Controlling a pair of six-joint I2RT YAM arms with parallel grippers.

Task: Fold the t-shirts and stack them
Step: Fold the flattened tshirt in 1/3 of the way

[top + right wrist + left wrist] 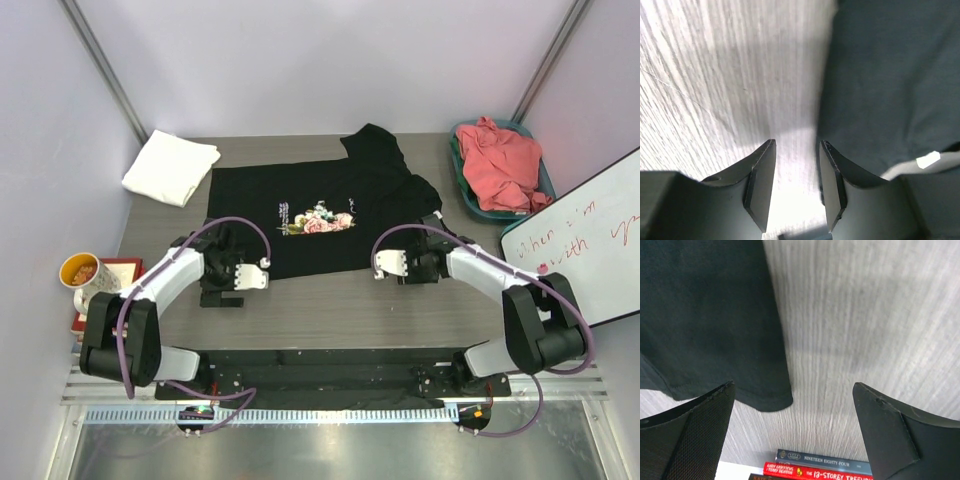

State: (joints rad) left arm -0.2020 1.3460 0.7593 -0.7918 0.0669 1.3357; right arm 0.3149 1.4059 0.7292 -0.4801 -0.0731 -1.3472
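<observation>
Black soft-cloth t-shirt (300, 190) with a pink-rose print (318, 220) and small white script lies spread flat, chest up, in the middle of the grey wood-grain tabletop (330, 310). A plain white t-shirt (170, 167), folded into a thick square, rests at the far left corner, well apart from the black one. A coral-pink t-shirt (500, 165) sits crumpled in a teal plastic basket (460, 170) at the far right.

The left end effector (220, 285) hangs over the shirt's near left corner. In the left wrist view its fingers (695, 430) stand wide apart (794, 385), with the rounded hem corner of the black shirt (705, 315) lying between them, closer to the left-hand one, on bare tabletop (865, 315). A stack of paperback books (822, 467) shows at the bottom edge.

The right end effector (425, 265) sits at the shirt's near right edge. Its wrist view shows the jaws only narrowly apart (797, 142), the gap over bare tabletop (715, 75), with the dark cloth edge (890, 75) just beside the right-hand finger.

A white mug (82, 272) stands by red books (120, 268) at the left, and a whiteboard with red writing (580, 240) leans at the right.
</observation>
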